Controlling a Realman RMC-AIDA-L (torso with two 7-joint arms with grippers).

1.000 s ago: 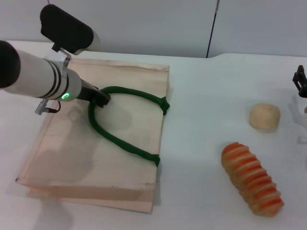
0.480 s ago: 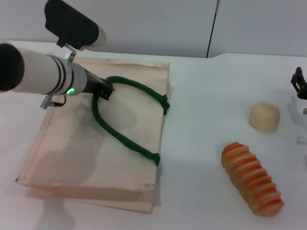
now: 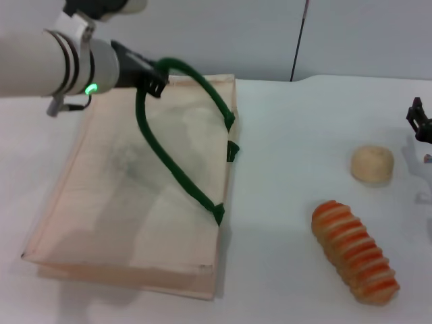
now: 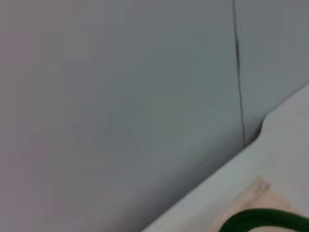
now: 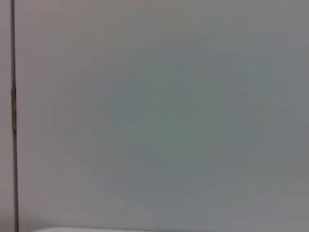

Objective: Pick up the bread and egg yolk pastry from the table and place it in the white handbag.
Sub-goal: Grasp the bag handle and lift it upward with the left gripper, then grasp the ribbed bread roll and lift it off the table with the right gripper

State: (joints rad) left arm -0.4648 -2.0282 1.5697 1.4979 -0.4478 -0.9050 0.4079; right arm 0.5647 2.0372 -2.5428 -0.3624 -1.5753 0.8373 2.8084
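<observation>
The white handbag (image 3: 128,202) lies on the table at the left, its upper side lifted. My left gripper (image 3: 154,77) is shut on one dark green rope handle (image 3: 172,165) and holds it raised above the bag's far edge. A bit of that handle shows in the left wrist view (image 4: 263,220). The egg yolk pastry (image 3: 372,164), a pale round ball, sits on the table at the right. The bread (image 3: 354,252), an orange-striped loaf, lies in front of it. My right gripper (image 3: 420,121) is at the right edge, beyond the pastry, apart from it.
A grey wall with a vertical seam (image 3: 297,40) stands behind the white table (image 3: 283,148). The right wrist view shows only the wall.
My left gripper has risen and moved away from me with the green handle, pulling the bag's upper side up and open. The bread, pastry and right gripper have stayed put.
</observation>
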